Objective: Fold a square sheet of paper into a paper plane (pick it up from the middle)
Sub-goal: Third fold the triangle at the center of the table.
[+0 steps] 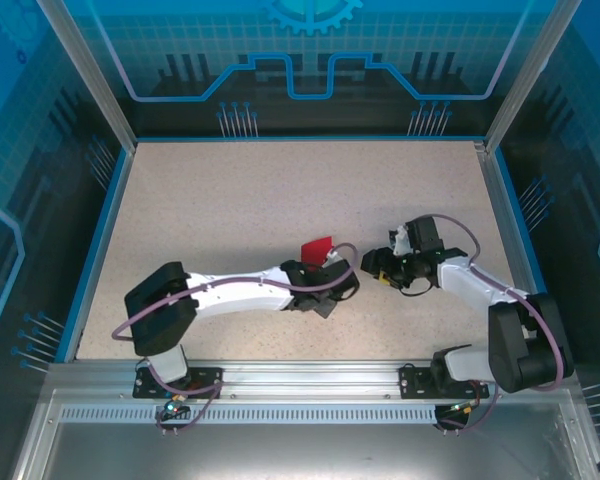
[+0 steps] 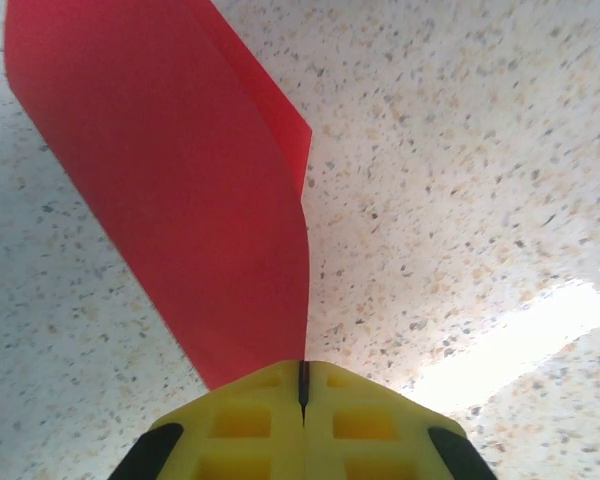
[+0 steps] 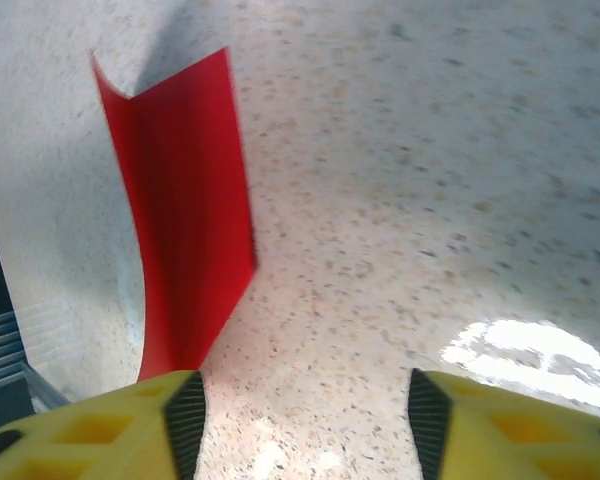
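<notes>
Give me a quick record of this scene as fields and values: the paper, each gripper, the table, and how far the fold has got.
paper: red, doubled over, two layers showing
left gripper: shut on one end of the paper
right gripper: open, gap empty, paper just to one side of it
table: speckled beige
progress: no plane shape yet
</notes>
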